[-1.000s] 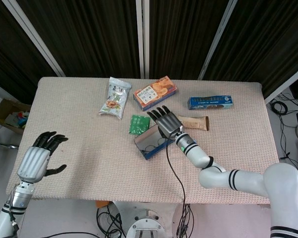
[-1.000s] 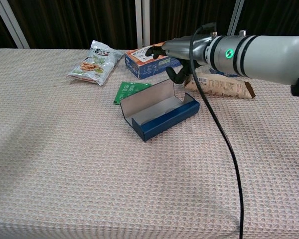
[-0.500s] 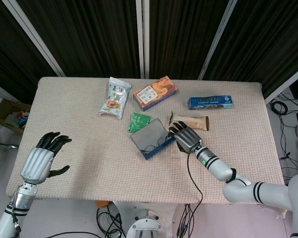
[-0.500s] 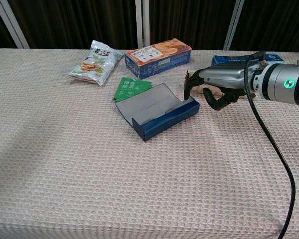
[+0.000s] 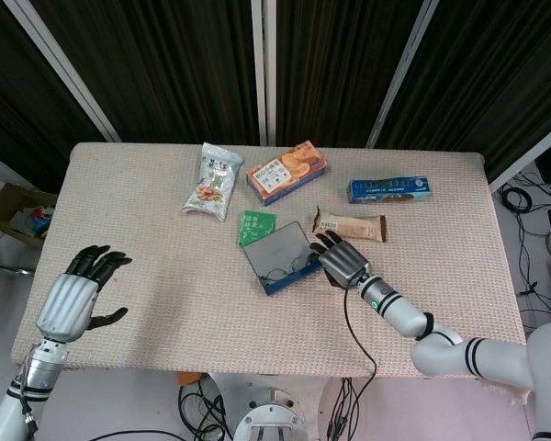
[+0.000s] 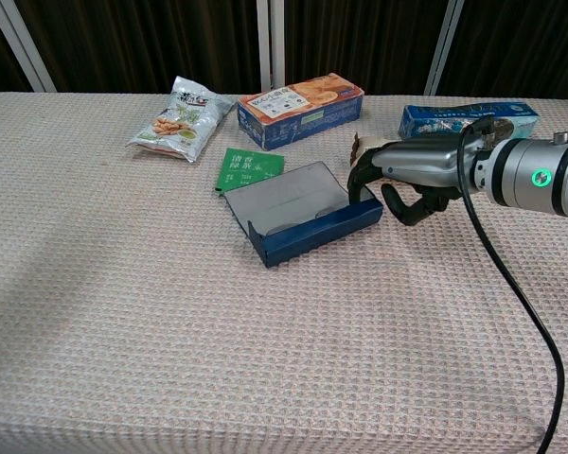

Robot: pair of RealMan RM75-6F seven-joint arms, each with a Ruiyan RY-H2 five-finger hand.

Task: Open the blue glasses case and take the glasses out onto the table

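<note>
The blue glasses case (image 5: 277, 261) lies open near the table's middle, its grey-lined lid (image 6: 286, 198) folded back almost flat. Thin-framed glasses (image 5: 287, 270) lie inside it in the head view; the case's front wall (image 6: 312, 232) hides them in the chest view. My right hand (image 5: 342, 260) is at the case's right end, palm down, with its bent fingertips (image 6: 360, 182) touching that end and nothing held. My left hand (image 5: 75, 297) hovers off the table's near left edge with its fingers apart and empty; only the head view shows it.
A green packet (image 6: 248, 164) lies against the lid's far side. Behind it are a snack bag (image 6: 180, 115), an orange cracker box (image 6: 299, 102) and a blue box (image 6: 466, 117). A brown bar (image 5: 353, 225) lies just beyond my right hand.
My right hand came off the lid, drew back to the right and settled at the case's right end. The lid dropped back nearly flat and the case shifted slightly left.
</note>
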